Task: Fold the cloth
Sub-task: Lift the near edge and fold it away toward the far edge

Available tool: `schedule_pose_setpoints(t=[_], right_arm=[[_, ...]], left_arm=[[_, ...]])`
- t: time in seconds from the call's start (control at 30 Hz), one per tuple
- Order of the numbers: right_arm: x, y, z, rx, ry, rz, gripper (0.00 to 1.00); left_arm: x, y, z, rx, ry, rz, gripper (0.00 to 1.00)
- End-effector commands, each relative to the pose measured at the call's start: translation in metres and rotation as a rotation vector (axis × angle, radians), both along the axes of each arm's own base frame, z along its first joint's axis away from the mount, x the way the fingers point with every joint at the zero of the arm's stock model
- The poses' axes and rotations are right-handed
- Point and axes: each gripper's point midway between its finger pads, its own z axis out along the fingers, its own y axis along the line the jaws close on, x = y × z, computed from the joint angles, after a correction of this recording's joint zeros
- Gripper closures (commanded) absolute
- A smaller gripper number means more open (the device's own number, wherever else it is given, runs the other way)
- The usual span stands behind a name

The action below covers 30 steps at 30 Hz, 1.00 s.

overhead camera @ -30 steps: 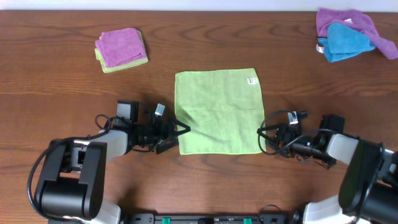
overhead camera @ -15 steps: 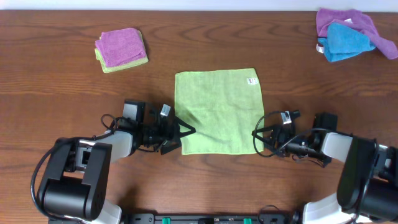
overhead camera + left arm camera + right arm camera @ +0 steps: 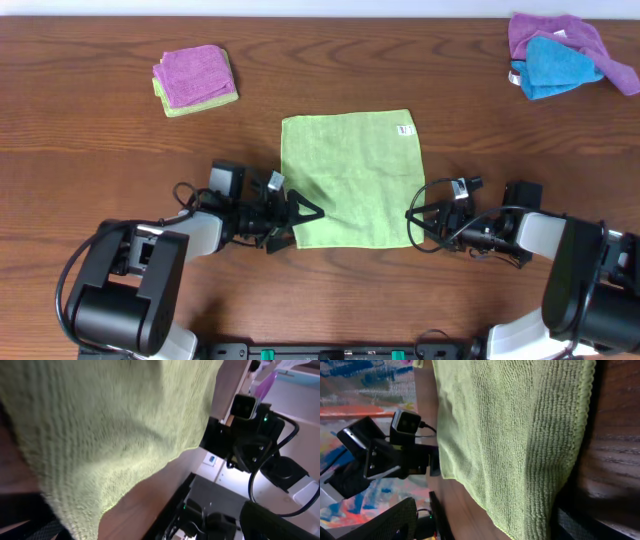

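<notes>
The lime yellow-green cloth (image 3: 350, 180) lies spread flat in the middle of the table, its white tag (image 3: 405, 129) at the far right corner. My left gripper (image 3: 306, 214) is open, low at the cloth's near left corner, with the cloth's edge (image 3: 100, 435) reaching between its jaws. My right gripper (image 3: 413, 226) is open at the near right corner, straddling the hem. In the right wrist view the cloth (image 3: 520, 425) fills the middle of the frame, and one dark finger (image 3: 592, 520) sits beside its edge.
A folded purple cloth on a paler green one (image 3: 195, 78) lies at the back left. Crumpled purple and blue cloths (image 3: 560, 52) lie at the back right. Bare wooden table (image 3: 120, 160) surrounds the cloth. Each wrist view shows the opposite arm (image 3: 395, 455) across the cloth.
My left gripper slid right until it reached the cloth's near left corner. My right gripper moved a little left onto the near right corner and its jaws narrowed slightly. The cloth stayed flat.
</notes>
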Motion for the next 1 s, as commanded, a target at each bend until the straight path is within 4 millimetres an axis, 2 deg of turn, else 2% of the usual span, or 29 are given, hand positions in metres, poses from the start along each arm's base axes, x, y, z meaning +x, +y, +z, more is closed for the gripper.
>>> schedule_pose_setpoints(t=[0.0,0.2,0.33,0.43,0.5,0.53,0.57,0.6,0.67,0.7,0.73,0.97], right_arm=[[-0.0042,-0.0028,-0.0166,-0.07,0.025,0.004,0.17],[0.0014,-0.0052,-0.0172,-0.081,0.015,-0.01,0.18],[-0.0037,-0.0038,-0.0178,-0.072,0.046,-0.009,0.25],[-0.0069,-0.0029,-0.0181,-0.067,0.066,-0.008,0.28],[-0.0068,-0.0039,-0.0198,-0.079,0.068,-0.009,0.37],[-0.0067,-0.0044,-0.0204,-0.083,0.069,-0.009,0.46],[-0.0067,-0.0047,-0.021,-0.087,0.069,-0.01,0.59],[-0.0068,-0.0049,-0.0213,-0.089,0.071,-0.01,0.69],[-0.0069,-0.0048,-0.0213,-0.088,0.072,-0.01,0.92],[-0.007,-0.0048,-0.0213,-0.088,0.072,-0.01,0.99],[-0.0071,-0.0048,-0.0213,-0.088,0.073,-0.01,0.99],[-0.007,-0.0046,-0.021,-0.075,0.107,-0.029,0.98]], left_arm=[[-0.0077,0.0022,-0.0127,0.027,0.054,0.009,0.0],[-0.0041,0.0056,-0.0163,0.05,0.049,0.028,0.0],[-0.0037,0.006,-0.0167,0.053,0.048,0.03,0.14],[-0.0031,0.0066,-0.0176,0.059,0.047,0.033,0.2],[-0.0026,0.0069,-0.0182,0.063,0.045,0.036,0.23],[-0.0022,0.0072,-0.0187,0.066,0.045,0.038,0.29],[-0.0018,0.0076,-0.0195,0.071,0.044,0.04,0.4],[-0.0014,0.008,-0.0201,0.075,0.043,0.043,0.57],[-0.001,0.0084,-0.0207,0.079,0.042,0.045,0.8],[-0.0008,0.0086,-0.021,0.081,0.041,0.046,0.92],[-0.0008,0.0086,-0.021,0.081,0.041,0.046,0.94],[-0.0008,0.0084,-0.0208,0.079,0.089,0.071,0.94]])
